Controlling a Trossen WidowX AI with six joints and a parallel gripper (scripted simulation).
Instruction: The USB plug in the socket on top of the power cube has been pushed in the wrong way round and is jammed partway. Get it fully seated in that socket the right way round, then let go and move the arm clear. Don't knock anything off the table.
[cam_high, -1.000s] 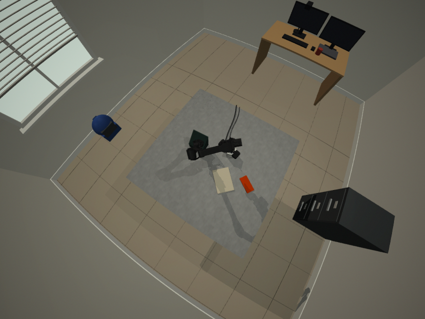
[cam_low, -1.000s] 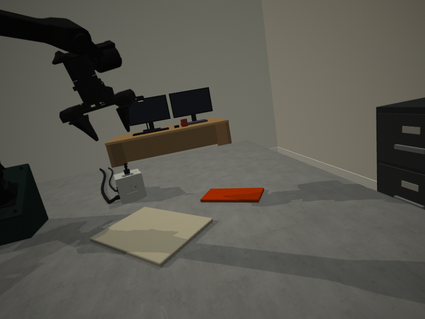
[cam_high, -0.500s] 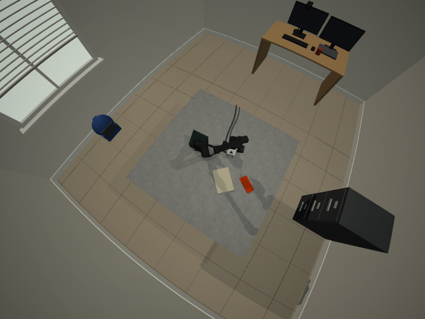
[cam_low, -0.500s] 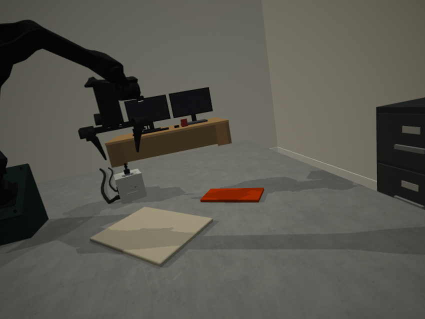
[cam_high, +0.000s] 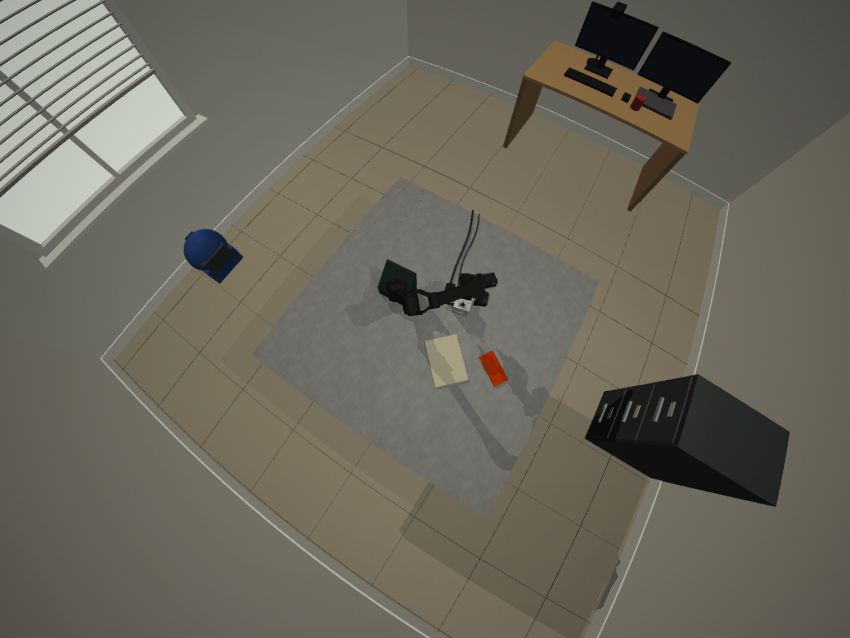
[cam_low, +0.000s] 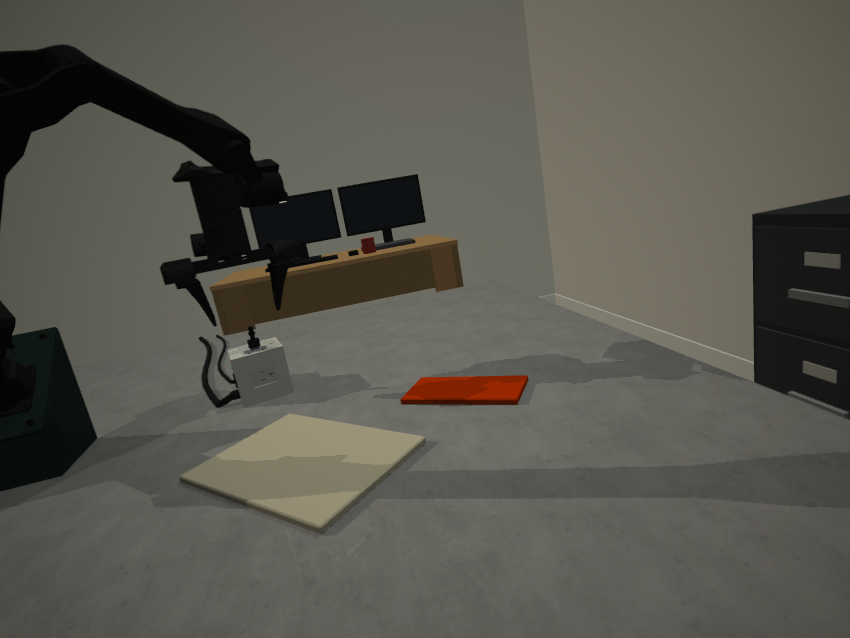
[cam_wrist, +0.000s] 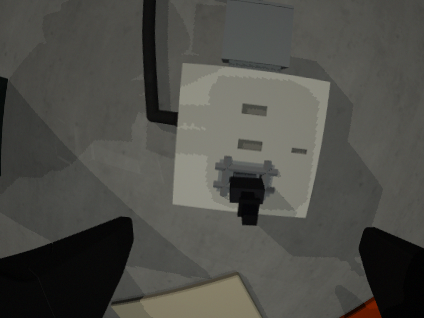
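Note:
The white power cube (cam_high: 460, 311) (cam_low: 253, 392) (cam_wrist: 197, 95) stands upright on the grey surface. The black USB plug (cam_low: 253, 342) (cam_wrist: 247, 190) stands up from the grey-framed socket (cam_wrist: 220, 176) on its top, near one edge in the wrist view. How deep it sits and which way round it is cannot be told. My gripper (cam_low: 246, 316) (cam_wrist: 252, 238) is open wide and empty. Its fingertips are a little above the plug's top in the exterior view, one to each side, touching nothing. In the top view the arm partly covers the cube and hides the fingertips.
Dark cables (cam_high: 471, 226) (cam_low: 207, 363) (cam_wrist: 149, 60) run from the cube's side. A grey block (cam_wrist: 257, 32) adjoins its far side in the wrist view. A cream board (cam_high: 457, 370) (cam_low: 308, 439) (cam_wrist: 200, 300) and a red-orange slab (cam_high: 492, 368) (cam_low: 466, 390) (cam_wrist: 372, 306) lie flat nearby.

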